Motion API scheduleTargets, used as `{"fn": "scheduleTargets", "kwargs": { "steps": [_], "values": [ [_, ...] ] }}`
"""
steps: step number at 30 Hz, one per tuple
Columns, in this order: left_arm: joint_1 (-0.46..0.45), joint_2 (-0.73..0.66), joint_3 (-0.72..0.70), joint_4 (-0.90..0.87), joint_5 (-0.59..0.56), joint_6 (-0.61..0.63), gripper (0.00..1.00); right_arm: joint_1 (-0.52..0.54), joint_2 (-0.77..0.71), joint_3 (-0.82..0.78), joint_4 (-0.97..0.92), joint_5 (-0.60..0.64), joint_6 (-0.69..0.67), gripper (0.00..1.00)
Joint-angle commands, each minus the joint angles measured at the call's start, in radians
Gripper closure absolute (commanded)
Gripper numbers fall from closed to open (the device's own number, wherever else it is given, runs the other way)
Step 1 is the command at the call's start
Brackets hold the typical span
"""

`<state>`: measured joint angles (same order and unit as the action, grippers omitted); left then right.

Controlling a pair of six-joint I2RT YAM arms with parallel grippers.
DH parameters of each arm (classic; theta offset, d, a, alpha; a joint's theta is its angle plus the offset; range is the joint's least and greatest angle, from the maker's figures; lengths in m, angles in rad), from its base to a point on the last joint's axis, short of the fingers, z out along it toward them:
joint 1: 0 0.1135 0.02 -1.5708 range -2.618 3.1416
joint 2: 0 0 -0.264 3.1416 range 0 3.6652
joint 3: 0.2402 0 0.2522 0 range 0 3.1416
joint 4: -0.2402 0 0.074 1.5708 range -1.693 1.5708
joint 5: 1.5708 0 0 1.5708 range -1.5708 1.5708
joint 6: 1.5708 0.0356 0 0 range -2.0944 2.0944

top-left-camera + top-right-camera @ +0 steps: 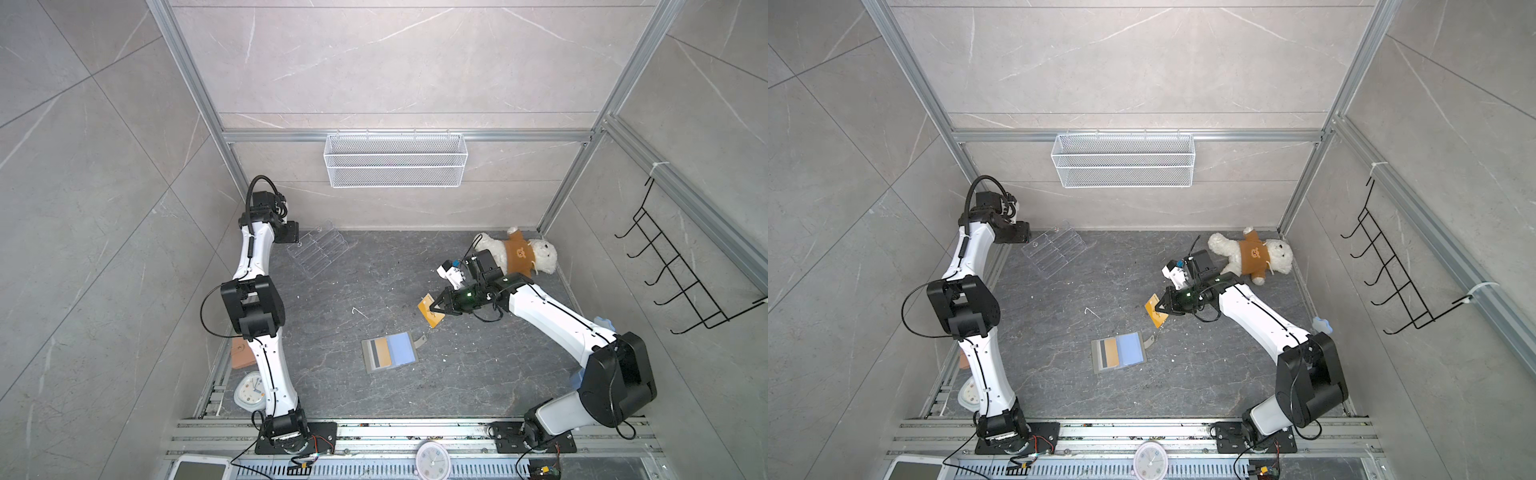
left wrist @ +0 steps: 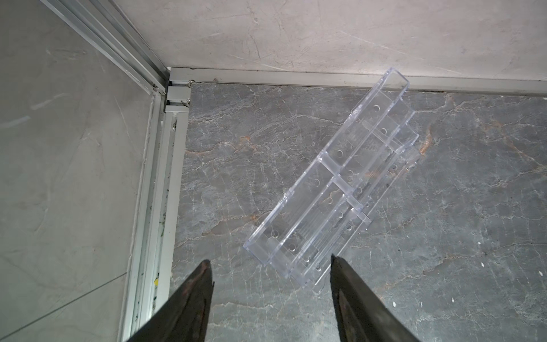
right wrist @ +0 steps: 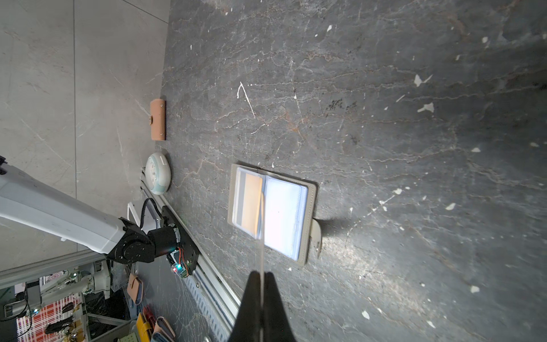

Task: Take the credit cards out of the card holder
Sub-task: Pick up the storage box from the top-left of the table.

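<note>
Dark grey marble tabletop [image 1: 332,395] inside grey-tiled cell. Far left corner: clear acrylic stand [image 2: 340,177], left end effector [image 2: 270,260] hanging just beside it, fingers spread wide. Near front edge, about mid-width: card holder [image 1: 401,348] lying open and flat, snap tab on right side, slotted credit card [image 1: 384,353] in left pocket. Right of centre: right end effector [image 1: 433,308] pinching held credit card [image 1: 435,319], raised off tabletop, tilted. Far right corner: plush bear [image 1: 519,251] lying down.

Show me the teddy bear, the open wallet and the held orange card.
teddy bear [image 1: 517,251]: in a top view, its brown sweater.
grey wallet [image 1: 402,348]: in a top view, its blue panel.
orange card [image 1: 425,306]: in a top view, its free corner.
</note>
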<state>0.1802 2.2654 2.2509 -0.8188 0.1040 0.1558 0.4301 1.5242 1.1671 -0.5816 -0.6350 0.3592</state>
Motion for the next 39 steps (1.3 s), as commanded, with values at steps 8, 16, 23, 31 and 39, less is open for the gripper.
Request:
{"fn": "scheduleTargets", "kwargs": {
  "steps": [8,16,23,31,39],
  "values": [
    [0.052,0.143,0.149,-0.062,0.206,0.044,0.4,0.017,0.067,0.089,-0.041,0.042,-0.02,1.0],
    [0.059,0.193,0.167,-0.044,0.262,0.05,0.42,0.028,0.082,0.118,-0.06,0.06,-0.023,1.0],
    [0.06,0.224,0.173,-0.024,0.266,0.048,0.47,0.033,0.094,0.13,-0.061,0.065,-0.022,1.0],
    [0.058,0.245,0.172,-0.011,0.296,0.059,0.54,0.037,0.102,0.144,-0.069,0.07,-0.023,1.0],
    [0.059,0.238,0.155,0.002,0.324,0.071,0.73,0.042,0.099,0.151,-0.074,0.075,-0.022,1.0]
  ]
}}
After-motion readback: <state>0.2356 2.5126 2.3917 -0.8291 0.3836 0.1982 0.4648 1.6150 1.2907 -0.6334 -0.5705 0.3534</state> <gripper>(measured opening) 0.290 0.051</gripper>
